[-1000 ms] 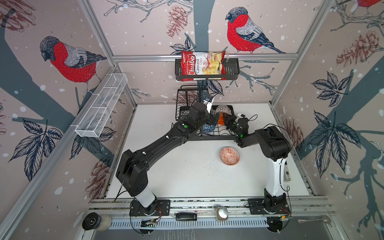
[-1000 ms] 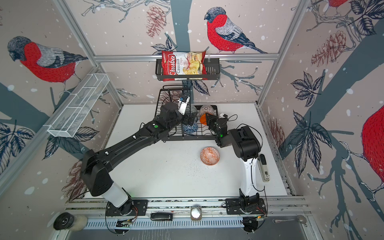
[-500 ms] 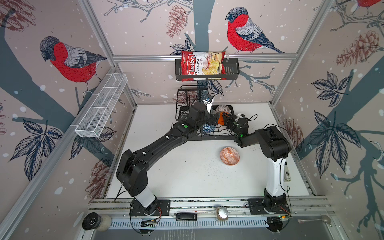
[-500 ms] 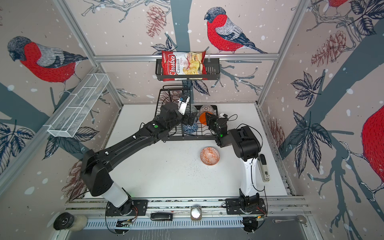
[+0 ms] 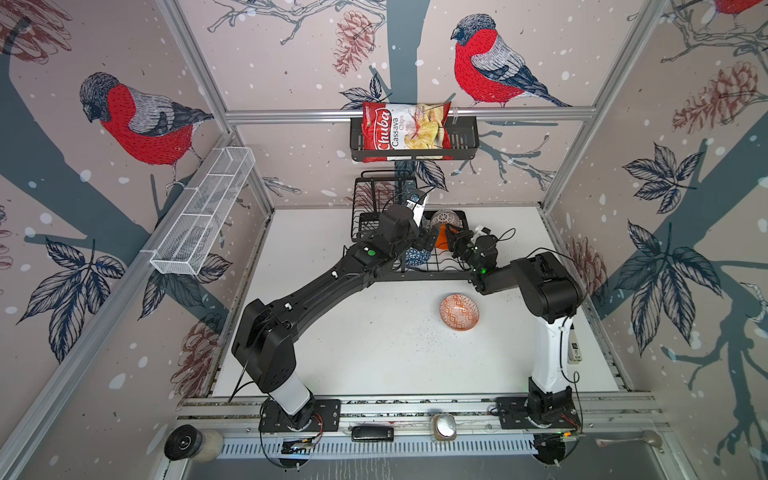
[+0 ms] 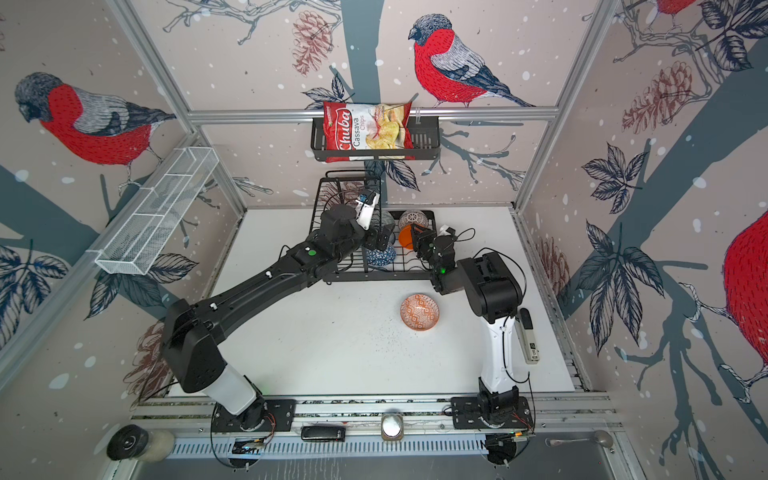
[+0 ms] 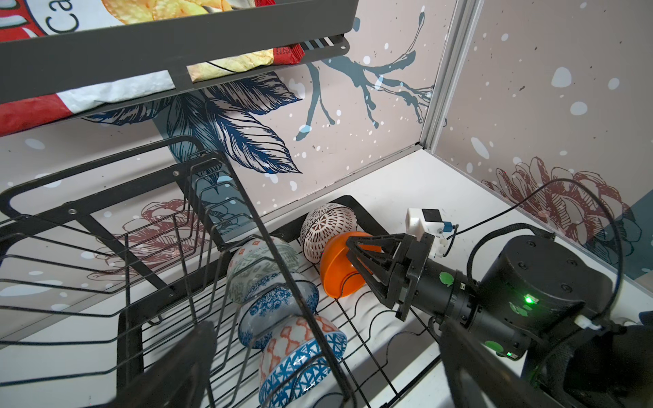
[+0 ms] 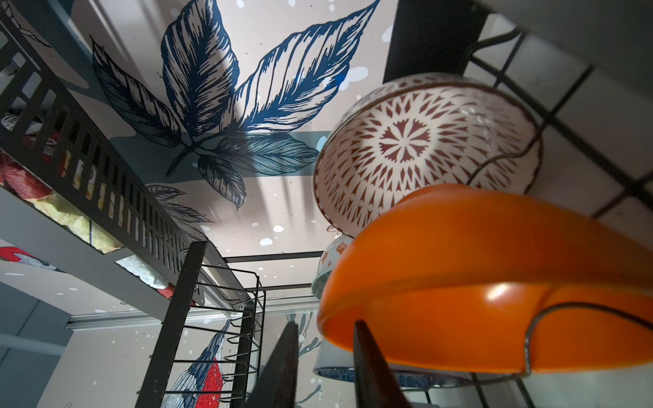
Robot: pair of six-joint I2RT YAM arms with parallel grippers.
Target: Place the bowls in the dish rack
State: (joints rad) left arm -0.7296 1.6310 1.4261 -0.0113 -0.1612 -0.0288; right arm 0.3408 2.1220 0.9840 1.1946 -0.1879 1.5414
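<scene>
The black wire dish rack (image 5: 436,272) (image 6: 374,276) stands at the back of the table. In the left wrist view it holds a grey-green bowl (image 7: 263,268), two blue-white bowls (image 7: 279,303) (image 7: 304,353), a white radial-lined bowl (image 7: 328,226) and a plain orange bowl (image 7: 335,268). My right gripper (image 7: 351,249) (image 8: 325,328) sits at the orange bowl's (image 8: 477,282) rim with its fingers slightly parted, a gap showing between them. My left gripper (image 7: 328,371) (image 5: 426,240) hangs wide open and empty over the blue-white bowls. An orange-red patterned bowl (image 5: 459,311) (image 6: 419,312) lies on the table in front of the rack.
A black slatted basket with a chips bag (image 5: 409,133) hangs on the back wall above the rack. A long white mesh basket (image 5: 203,216) is fixed to the left wall. The rack's raised upper shelf (image 7: 141,219) stands close beside my left gripper. A small device (image 5: 573,349) lies at the table's right edge.
The right gripper's jaws have parted a little at the orange bowl's rim. Both arms have stayed almost where they were, and the left gripper stays wide open.
</scene>
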